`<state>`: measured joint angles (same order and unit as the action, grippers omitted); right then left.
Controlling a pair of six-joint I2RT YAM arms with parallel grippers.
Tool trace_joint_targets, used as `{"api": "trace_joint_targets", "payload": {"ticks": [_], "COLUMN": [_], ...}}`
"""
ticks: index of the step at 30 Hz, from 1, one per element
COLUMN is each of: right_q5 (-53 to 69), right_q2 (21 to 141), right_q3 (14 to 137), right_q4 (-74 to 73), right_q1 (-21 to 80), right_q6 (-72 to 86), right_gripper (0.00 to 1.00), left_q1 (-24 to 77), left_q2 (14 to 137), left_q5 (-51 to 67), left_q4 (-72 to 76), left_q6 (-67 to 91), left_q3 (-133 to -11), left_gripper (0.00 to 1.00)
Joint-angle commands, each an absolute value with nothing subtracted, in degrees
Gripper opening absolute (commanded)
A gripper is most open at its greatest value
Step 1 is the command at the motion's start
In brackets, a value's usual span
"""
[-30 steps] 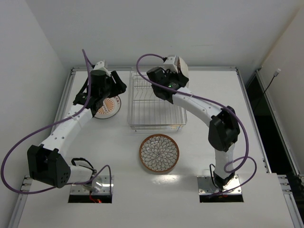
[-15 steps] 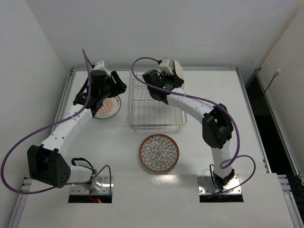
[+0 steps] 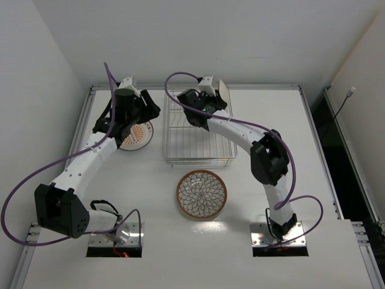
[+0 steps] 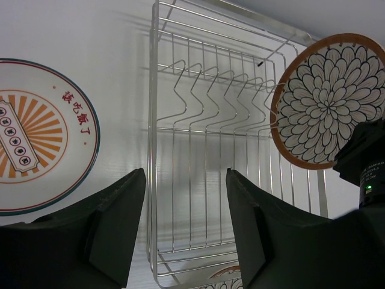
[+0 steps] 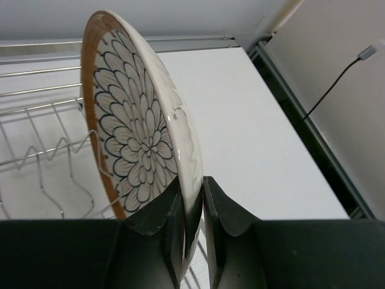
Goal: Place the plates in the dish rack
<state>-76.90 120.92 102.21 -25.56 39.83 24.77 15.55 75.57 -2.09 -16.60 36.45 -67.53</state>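
- A white bench [image 3: 289, 138] stood between plain white walls, with the wire dish rack [image 3: 198, 129] near its far edge.
- The dish rack was a rectangular basket of thin silver wire. A row of zigzag divider prongs [image 4: 222, 90] ran across it, and no plate was seated between them.
- The right fingers [image 5: 157, 220] were pinched narrow on the rim of a flower-patterned plate [image 5: 141, 138], one on each face.
- That plate stood on edge, its orange rim uppermost, over the far right corner of the dish rack. I could not tell from any view whether its lower rim touched the wires.
- The left wrist view showed the same plate facing the camera, with the black right gripper body [image 4: 367, 162] just below it.
- The left fingers [image 4: 114, 229] were spread wide and held nothing. They hung over the bench at the left side of the dish rack.
- A sunburst plate [image 4: 36, 138], with orange rays, red characters and a dark ring near its edge, lay flat on the bench. It was just left of the dish rack and apart from its wall.
- A second flower plate [image 3: 201, 194] with a terracotta rim lay flat on the bench, face up, on the near side of the dish rack and clear of it.
- Purple cables [image 3: 36, 180] looped along both arms.
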Motion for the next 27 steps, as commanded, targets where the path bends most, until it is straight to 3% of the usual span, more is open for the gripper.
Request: {"api": "trace_joint_targets", "payload": {"ticks": [1, 5, 9, 13, 21, 27], "right_q5": [-73.75, -72.16, -71.54, -69.53, -70.14, -62.42], "right_q2": [120.59, 120.06, 119.54, 118.13, 111.98, 101.72], "right_q3": [105.38, 104.85, 104.85, 102.58, 101.70, 93.97], "right_q4": [-28.39, -29.53, -31.46, -32.70, -36.30, -34.29], "right_q1": [38.67, 38.14, 38.14, 38.14, 38.14, 38.67], "right_q6": [31.36, 32.52, 34.01, 35.86, 37.62, 38.14], "right_gripper": [0.15, 0.16, 0.29, 0.33, 0.66, 0.70], "left_q1": [15.29, 15.29, 15.29, 15.29, 15.29, 15.29], "left_q2": [73.74, 73.74, 73.74, 73.74, 73.74, 74.27], "left_q5": [-1.58, -1.58, -1.58, -1.58, -2.11, -2.72], "left_q4": [-14.68, -14.68, -14.68, -14.68, -14.15, -14.15], "left_q6": [35.86, 35.86, 35.86, 35.86, 35.86, 35.86], "left_q3": [-67.85, -67.85, -67.85, -67.85, -67.32, -67.32], "left_gripper": [0.54, 0.54, 0.54, 0.54, 0.54, 0.54]}}
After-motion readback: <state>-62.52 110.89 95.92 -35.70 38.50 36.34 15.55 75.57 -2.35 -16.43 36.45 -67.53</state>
